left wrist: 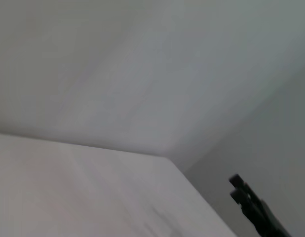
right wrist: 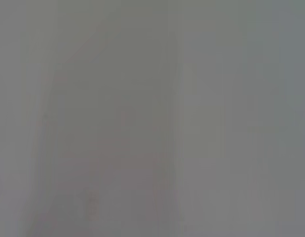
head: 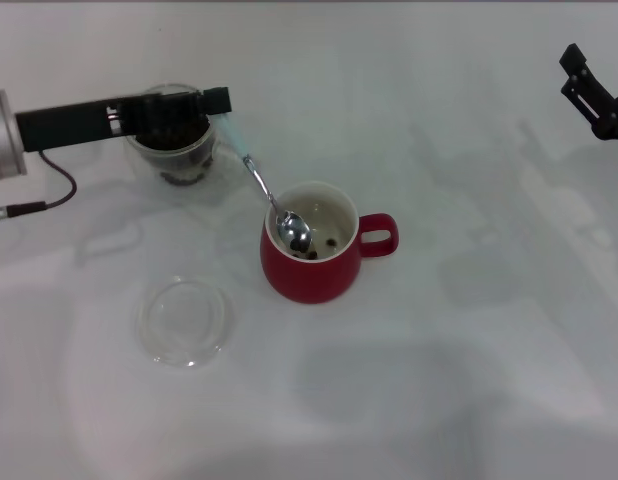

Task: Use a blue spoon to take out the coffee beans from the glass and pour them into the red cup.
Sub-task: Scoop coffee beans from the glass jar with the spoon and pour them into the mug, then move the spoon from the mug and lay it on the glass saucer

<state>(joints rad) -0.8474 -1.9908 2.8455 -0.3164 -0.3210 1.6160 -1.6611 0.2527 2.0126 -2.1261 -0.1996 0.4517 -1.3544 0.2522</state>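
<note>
You have the left gripper (head: 221,100) stretched out over the glass (head: 172,150), and it is pinching the pale handle end of the blue spoon (head: 272,205). From that grip the spoon slopes down and away from the glass, and its silver bowl sits inside the red cup (head: 319,255), just within the rim on the side nearest the glass. A few coffee beans (head: 322,246) lie on the white inside of the red cup, right beside the spoon bowl; more dark beans fill the glass under your gripper. A flat clear saucer (head: 186,320) lies on the table (head: 459,380), apart from the red cup. Your right gripper (head: 594,95) hangs well away from the red cup, on its handle side; you cannot tell how its fingers stand.
</note>
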